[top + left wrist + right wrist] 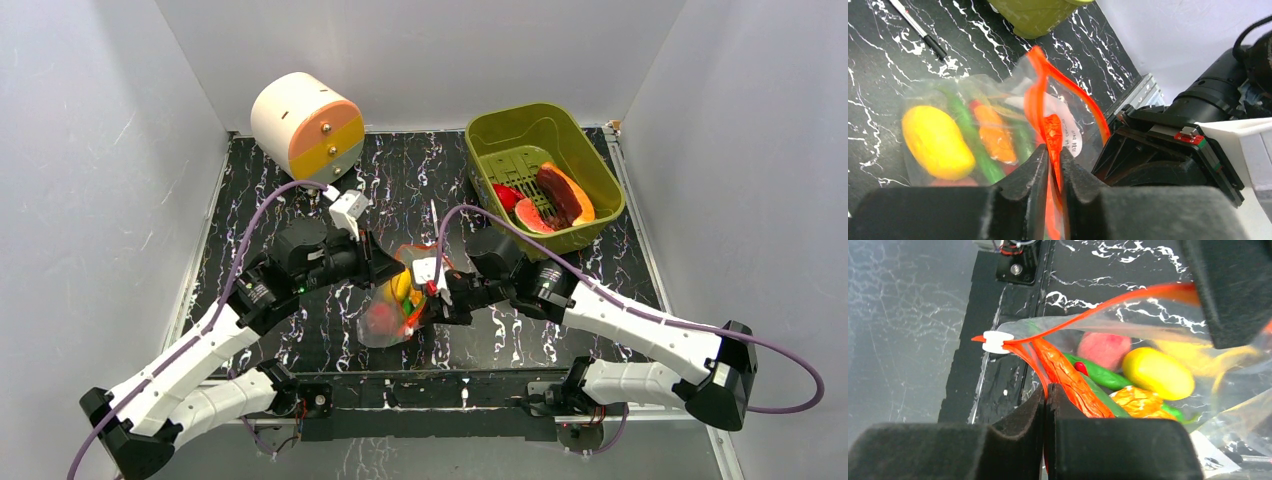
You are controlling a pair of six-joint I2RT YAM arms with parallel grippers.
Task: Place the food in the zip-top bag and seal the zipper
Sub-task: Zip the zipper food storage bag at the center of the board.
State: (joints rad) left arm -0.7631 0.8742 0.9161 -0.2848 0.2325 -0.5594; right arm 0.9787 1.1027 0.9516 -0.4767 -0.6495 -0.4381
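Top external view: two arms meet mid-frame over the zip-top bag [395,305], which is held up off the black marbled surface [320,340] just above their bases.
Left wrist view: the left fingers [1039,162] pinch the orange-red zipper [1039,100], all but closed on the strip.
Right wrist view: the right fingers [1038,407] are pressed together on the same strip, near a white slider [997,341] at the left of the frame.
Contents: the food [938,142] shows through the clear film as yellow, orange, green, red and pink pieces.
Mouth: the strip's two halves part into a loop, so the bag is not sealed.
Step in hand: probably the seal. It looks best done with one grip anchoring the strip taut while the other runs along it, halves aligned and film kept out of the track.
Risk: the crinkly film may bunch, and food lies close to the mouth.
Around: an olive-green tub [480,135] at upper right holds red and orange slices [550,200], so filling may be unfinished. A cream-and-orange drum [305,125] stands at upper left, and a thin stick [918,27] lies apart from the bag.
In the way: the wrists crowd each other across the bag.
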